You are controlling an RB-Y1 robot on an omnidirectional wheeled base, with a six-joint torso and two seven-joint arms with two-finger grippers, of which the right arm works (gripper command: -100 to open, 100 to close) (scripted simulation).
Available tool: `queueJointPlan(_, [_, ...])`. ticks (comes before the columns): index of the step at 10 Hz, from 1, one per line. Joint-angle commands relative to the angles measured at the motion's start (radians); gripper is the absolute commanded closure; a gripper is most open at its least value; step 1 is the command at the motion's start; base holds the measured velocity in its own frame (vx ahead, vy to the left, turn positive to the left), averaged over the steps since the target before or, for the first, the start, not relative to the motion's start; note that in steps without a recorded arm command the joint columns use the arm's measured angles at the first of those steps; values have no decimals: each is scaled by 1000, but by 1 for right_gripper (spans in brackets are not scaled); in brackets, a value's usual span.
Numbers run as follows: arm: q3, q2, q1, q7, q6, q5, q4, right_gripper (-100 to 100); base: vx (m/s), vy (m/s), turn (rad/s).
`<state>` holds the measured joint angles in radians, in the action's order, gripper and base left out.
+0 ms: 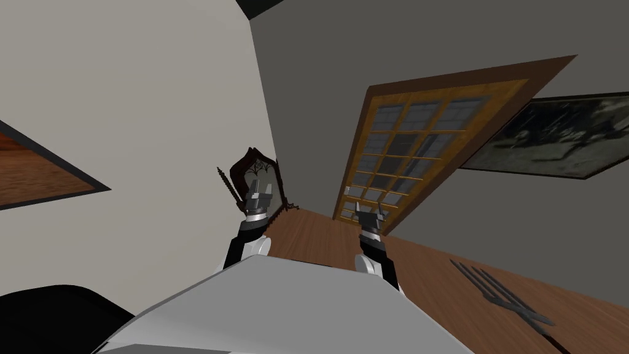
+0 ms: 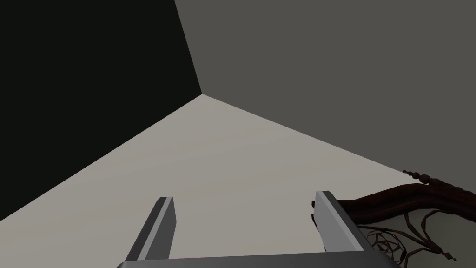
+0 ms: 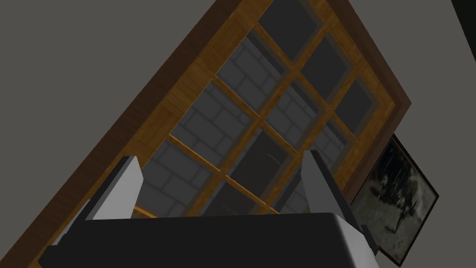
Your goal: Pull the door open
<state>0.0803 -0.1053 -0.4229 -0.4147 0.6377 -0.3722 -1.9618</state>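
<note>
A wooden door (image 1: 405, 147) with a grid of grey glass panes stands in a dark brown frame in the grey wall ahead, to the right of centre. On its near stile sits a small pale fitting (image 1: 347, 190). My right gripper (image 1: 370, 211) is raised in front of the door's lower part, still apart from it. In the right wrist view the right gripper (image 3: 220, 157) is open, with the door's panes (image 3: 260, 107) beyond its fingers. My left gripper (image 1: 257, 186) is held up to the left, near the wall corner. The left gripper (image 2: 244, 197) is open and holds nothing.
A dark, ornate carved frame (image 1: 261, 175) leans in the corner just beyond the left gripper. A dark picture (image 1: 553, 144) hangs right of the door. A dark, rake-like object (image 1: 503, 295) lies on the wooden floor (image 1: 319, 236) at the right. Another framed panel (image 1: 37, 169) hangs on the left wall.
</note>
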Motion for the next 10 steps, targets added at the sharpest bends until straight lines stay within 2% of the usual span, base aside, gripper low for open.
queueJointPlan(1, [10,-11,3,-33,21,-31,42,-100,97,-39,121])
queueJointPlan(6, [37,-49,16,-132,77,-135,166,-100,92,-49,136])
queueJointPlan(7, [37,-49,16,-132,77,-135,168,-100,65,-26,35])
queueJointPlan(10, [54,-71,24,-193,112,-200,246,-100,62,-38,127])
